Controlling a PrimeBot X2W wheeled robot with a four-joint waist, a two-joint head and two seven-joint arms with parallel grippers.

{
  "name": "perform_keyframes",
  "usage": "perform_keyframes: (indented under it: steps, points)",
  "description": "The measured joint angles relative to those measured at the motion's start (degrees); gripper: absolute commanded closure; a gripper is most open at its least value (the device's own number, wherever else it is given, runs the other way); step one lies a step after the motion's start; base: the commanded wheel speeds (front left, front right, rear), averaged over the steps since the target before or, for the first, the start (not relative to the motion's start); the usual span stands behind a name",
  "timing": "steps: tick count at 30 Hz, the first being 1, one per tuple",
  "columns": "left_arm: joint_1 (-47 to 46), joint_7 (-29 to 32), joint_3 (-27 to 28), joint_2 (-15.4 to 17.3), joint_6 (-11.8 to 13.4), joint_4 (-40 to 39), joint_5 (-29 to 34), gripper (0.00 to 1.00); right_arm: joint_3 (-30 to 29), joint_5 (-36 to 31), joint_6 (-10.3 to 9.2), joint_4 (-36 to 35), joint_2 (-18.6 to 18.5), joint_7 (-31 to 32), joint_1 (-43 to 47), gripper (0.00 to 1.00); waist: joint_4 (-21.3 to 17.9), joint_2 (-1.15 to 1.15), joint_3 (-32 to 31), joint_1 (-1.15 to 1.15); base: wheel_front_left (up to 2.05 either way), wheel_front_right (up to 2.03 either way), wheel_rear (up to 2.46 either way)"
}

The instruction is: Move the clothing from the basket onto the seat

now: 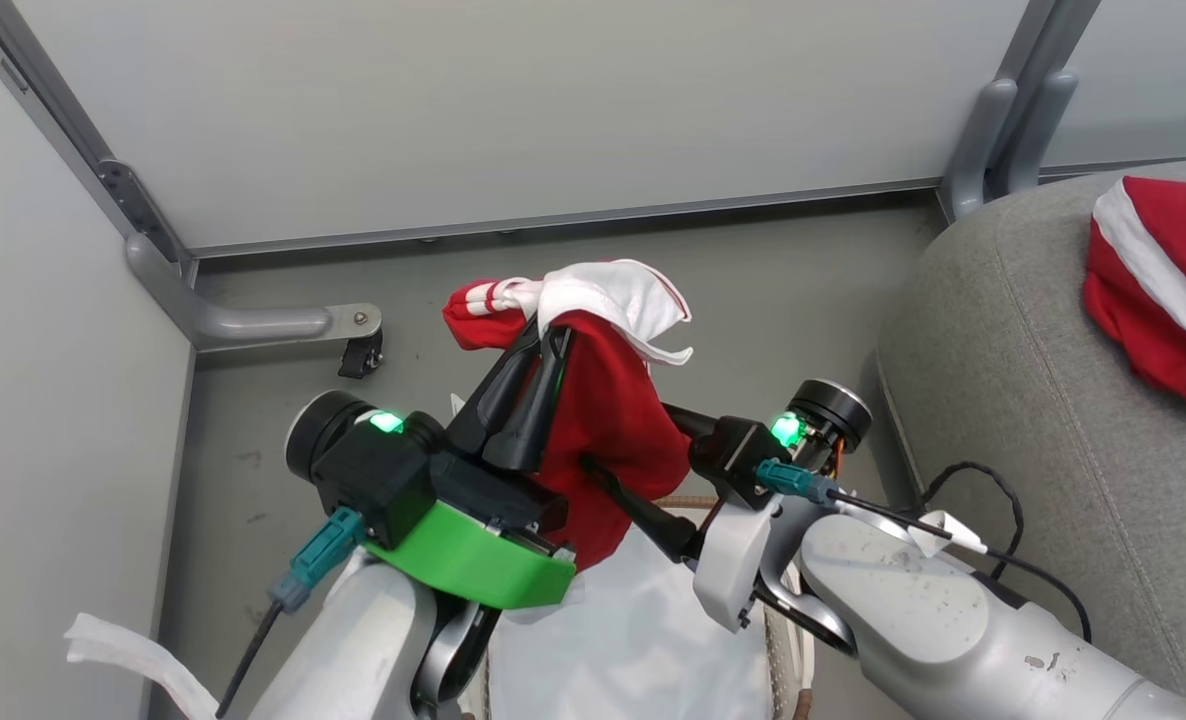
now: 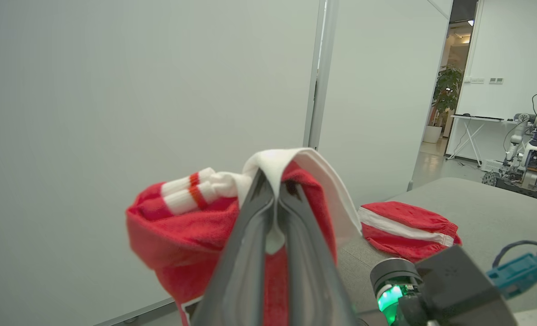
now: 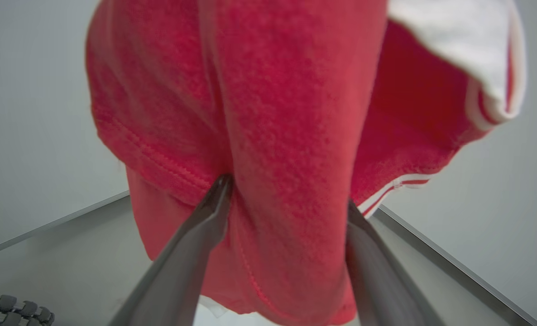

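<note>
Pale partition panels [image 1: 553, 100] on grey metal posts [image 1: 998, 140] enclose a scuffed grey floor [image 1: 783, 290].

I count two soft red-and-white garments: a hanging garment [image 1: 613, 420] at the centre and a lying garment [image 1: 1168, 290] at 2 o'clock. There is one grey fabric sofa seat [image 1: 1033, 400] at 3 o'clock and one white-lined woven basket [image 1: 791, 645] at 6 o'clock. There are two dark-fingered grippers, the left gripper [image 1: 550, 335] and the right gripper [image 1: 633, 440].

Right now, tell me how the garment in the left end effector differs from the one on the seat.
The held garment hangs pinched in the shut left end effector; the seat garment lies on the grey seat. The held garment drapes long; the seat garment sits in a low heap. Both are red with white trim.
</note>
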Motion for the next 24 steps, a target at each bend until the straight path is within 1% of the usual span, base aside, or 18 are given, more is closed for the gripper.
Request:
perform_keyframes:
  steps: [15,16,17,18,19,24]
  points:
    - [0.01,0.0,-1.38,-0.02,0.0,0.74,-0.91,1.0,0.04,0.42,0.0,2.19,3.63,0.0,4.69,0.0,0.35,0.0,-0.71,0.0,0.0,0.0,0.0]
    - [0.02,0.0,-1.42,-0.05,0.0,0.78,-0.91,1.0,-0.08,0.42,0.0,2.3,3.83,0.0,4.97,0.07,0.37,0.0,-0.72,0.0,0.0,0.0,0.0]
    - [0.02,0.0,-1.47,-0.08,0.0,0.86,-0.92,1.0,-0.25,0.44,0.0,2.42,3.97,0.0,5.31,0.56,0.4,0.0,-0.75,0.0,0.0,0.0,0.0]
    - [0.02,0.0,-1.48,-0.09,0.0,0.94,-0.92,1.0,-0.34,0.43,0.0,2.5,4.02,0.0,5.45,0.76,0.41,0.0,-0.77,0.0,0.0,0.0,0.0]
    - [0.03,0.0,-1.48,-0.11,0.0,1.0,-0.92,1.0,-0.47,0.42,0.0,2.54,4.08,0.0,5.54,1.0,0.42,0.0,-0.8,0.0,0.0,0.0,0.0]
    - [0.07,0.0,-1.35,-0.19,0.0,1.18,-0.93,1.0,-1.51,0.4,0.0,2.07,4.56,0.0,6.54,1.0,0.17,0.0,-0.89,0.0,0.0,0.0,0.0]
